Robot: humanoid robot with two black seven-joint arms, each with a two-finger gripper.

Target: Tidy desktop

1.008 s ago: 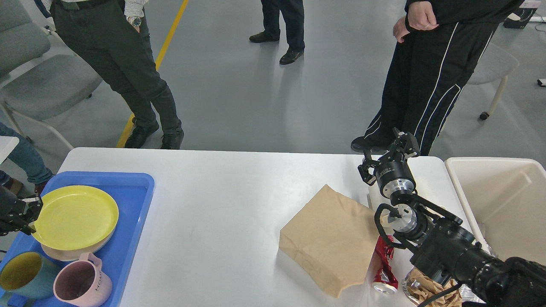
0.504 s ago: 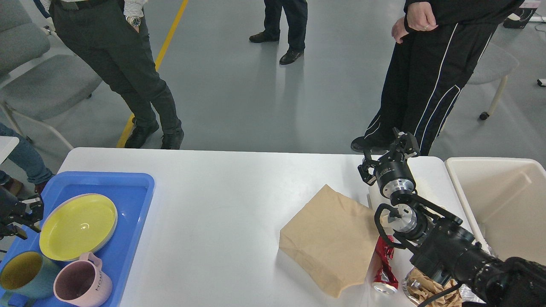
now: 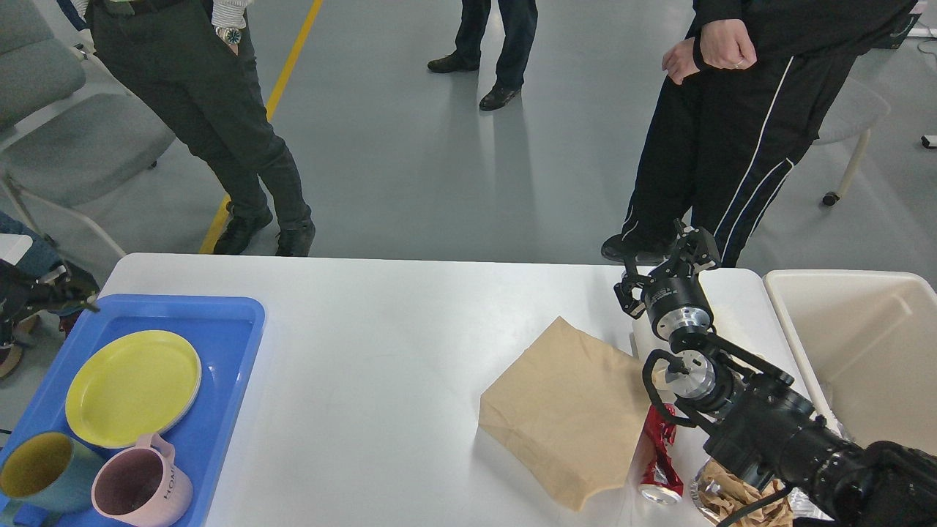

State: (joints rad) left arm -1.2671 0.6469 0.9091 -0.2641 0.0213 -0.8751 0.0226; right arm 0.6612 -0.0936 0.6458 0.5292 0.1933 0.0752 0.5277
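Note:
The white desktop (image 3: pixel 381 329) fills the lower view. At its left stands a blue tray (image 3: pixel 227 344) holding a yellow plate (image 3: pixel 132 384) stacked on another plate, a teal mug (image 3: pixel 33 472) and a pink mug (image 3: pixel 135 494). My left gripper (image 3: pixel 73 293) hovers by the tray's far left corner, open and empty, apart from the plate. At the right lie a brown paper bag (image 3: pixel 564 410), a crushed red can (image 3: pixel 659 461) and crumpled brown paper (image 3: pixel 732 494). My right gripper (image 3: pixel 662 267) is open and empty above the table's far right edge.
A cream-coloured bin (image 3: pixel 856 351) stands just off the table's right end. A small white item (image 3: pixel 638 338) is partly hidden under my right arm. Three people stand beyond the far edge, one close to my right gripper. Grey chairs are at the far left.
The yellow plate has been set down flat on the tray stack. My left gripper let go of it and moved away towards the tray's far left corner. The right arm has not moved.

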